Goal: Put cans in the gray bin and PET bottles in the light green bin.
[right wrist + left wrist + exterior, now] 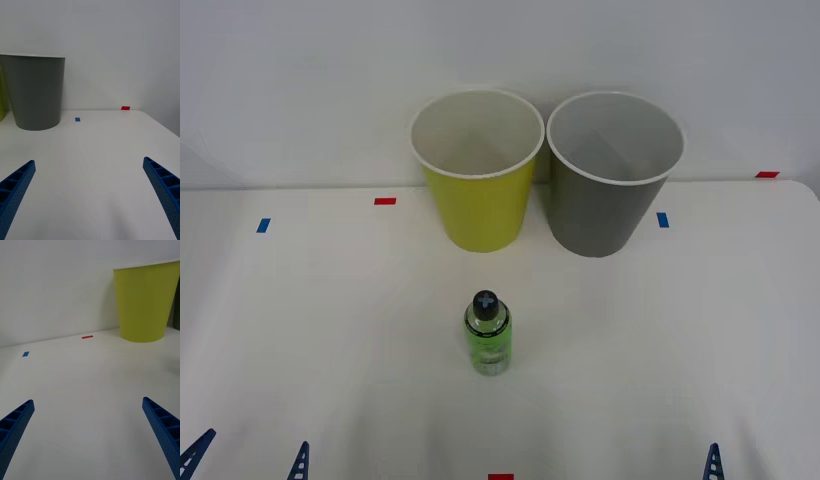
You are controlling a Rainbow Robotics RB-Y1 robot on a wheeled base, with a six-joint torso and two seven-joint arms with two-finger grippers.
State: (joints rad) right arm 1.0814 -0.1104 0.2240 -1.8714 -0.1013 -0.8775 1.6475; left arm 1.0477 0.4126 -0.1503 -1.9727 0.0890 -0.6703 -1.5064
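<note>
- Currently the PET bottle (pixel 488 335) is standing upright on the white table (pixel 700 330), roughly centre, nearer the robot than both bins and well apart from them.
- Bottle is showing a black screw cap and a bright green label; nothing is touching it.
- Light green bin (pixel 477 168) is sitting upright at the far side of the table, against the wall; the inside is looking pale.
- Gray bin (pixel 613 172) is standing just beside it on the robot's right, rims nearly meeting (cannot tell if they are actually touching).
- Left gripper (pixel 88 438) is hovering low over bare table at the near left, fingers spread wide and released, gripping nothing; its camera is looking across at the light green bin.
- Right gripper (pixel 88 198) is hovering the same way at the near right, fingers apart, holding nothing; the gray bin is sitting ahead of it.
- Blue fingertips (pixel 299 462) are just poking into the front view's lower edge, well clear of the bottle.
- Red tape marks (pixel 385 201) and blue tape marks (pixel 663 219) are lying flat on the table around the bins.
</note>
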